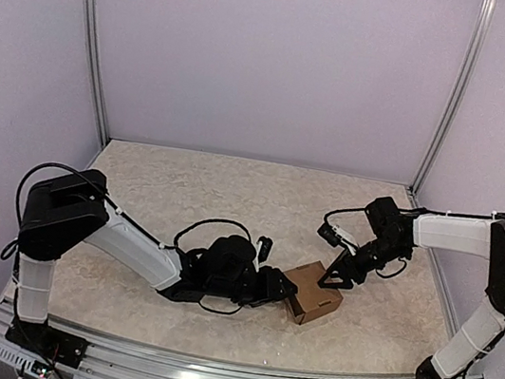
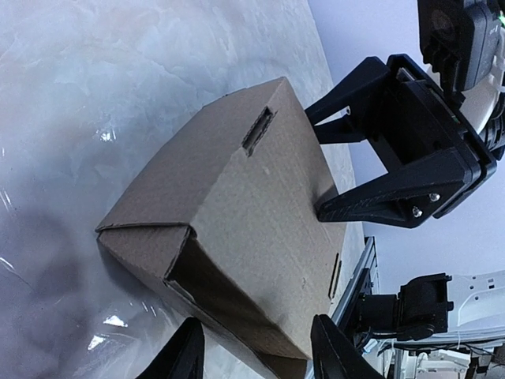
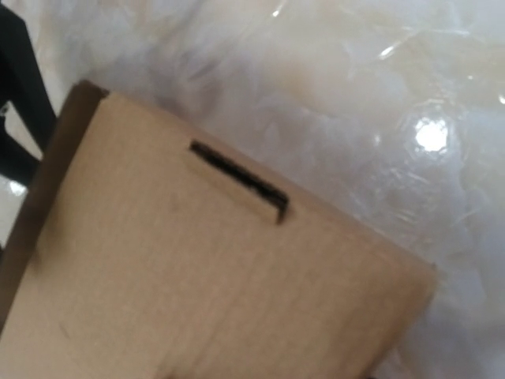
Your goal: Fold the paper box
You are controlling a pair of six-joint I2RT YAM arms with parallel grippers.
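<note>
The paper box (image 1: 314,296) is a small brown carton with one end flap not closed, lying on the table near the front centre. In the left wrist view the box (image 2: 245,213) shows a slot in its top and a loose side flap. My left gripper (image 1: 287,289) is open, and its fingers (image 2: 185,351) straddle the box's near end. My right gripper (image 1: 330,279) is open above the box's far side; in the left wrist view this right gripper (image 2: 319,162) has one fingertip (image 2: 325,212) resting on the box top. The right wrist view shows only the box top (image 3: 221,276), not its own fingers.
The marbled table (image 1: 232,196) lies under a clear film, with purple walls around it. A metal rail (image 1: 205,365) runs along the front edge with both arm bases on it. The left arm's cable (image 1: 213,227) loops just behind its wrist.
</note>
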